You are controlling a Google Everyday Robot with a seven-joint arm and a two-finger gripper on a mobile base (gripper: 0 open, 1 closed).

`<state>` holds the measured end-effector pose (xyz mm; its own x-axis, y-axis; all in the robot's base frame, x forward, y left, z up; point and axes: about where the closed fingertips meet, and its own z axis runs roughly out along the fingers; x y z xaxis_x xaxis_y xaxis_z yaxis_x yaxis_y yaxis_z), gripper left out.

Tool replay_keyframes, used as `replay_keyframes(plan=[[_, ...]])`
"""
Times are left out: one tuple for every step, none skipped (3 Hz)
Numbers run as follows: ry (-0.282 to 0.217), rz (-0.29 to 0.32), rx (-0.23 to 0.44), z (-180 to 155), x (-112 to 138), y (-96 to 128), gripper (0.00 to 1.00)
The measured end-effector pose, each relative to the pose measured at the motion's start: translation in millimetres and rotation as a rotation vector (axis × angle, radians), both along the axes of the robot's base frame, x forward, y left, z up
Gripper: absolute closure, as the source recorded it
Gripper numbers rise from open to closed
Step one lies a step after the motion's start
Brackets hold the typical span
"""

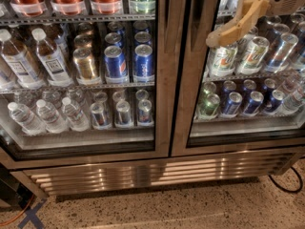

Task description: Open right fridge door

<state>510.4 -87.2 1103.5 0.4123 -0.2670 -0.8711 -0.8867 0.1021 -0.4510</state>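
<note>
Single camera view, looking down at the fridge front.

- Gripper (pixel 212 39): top right of view, tan, angled down and to the left, in front of the upper glass of the right fridge door (pixel 191 104). Whether it is released or clenched: cannot tell from this angle. Contact with the glass also not resolvable; nothing seen held.
- Right fridge door: shut, flush with the left door (pixel 162 104). Its steel stile runs just left of the gripper tip, and the pane sits behind and below the gripper.
- Behind the pane, directly under the gripper tip: a row of pale cans with green markings (pixel 224 58). One shelf lower: green and blue cans (pixel 233 104).
- Well to the left of the gripper, through the left door: blue cans (pixel 128 61), gold cans (pixel 86 63), labelled bottles (pixel 50 56), and water bottles (pixel 47 116) on the shelf beneath.
- Far below the gripper: steel grille (pixel 157 173), then speckled floor (pixel 190 206). Black cable (pixel 286 187) lies on the floor at lower right.
</note>
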Motion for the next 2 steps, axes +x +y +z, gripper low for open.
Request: replay_keyframes(plan=[[-0.001, -0.002, 0.000, -0.4, -0.1, -0.6, 0.00], [-0.009, -0.020, -0.002, 1.6, -2.4, -2.0, 0.00]])
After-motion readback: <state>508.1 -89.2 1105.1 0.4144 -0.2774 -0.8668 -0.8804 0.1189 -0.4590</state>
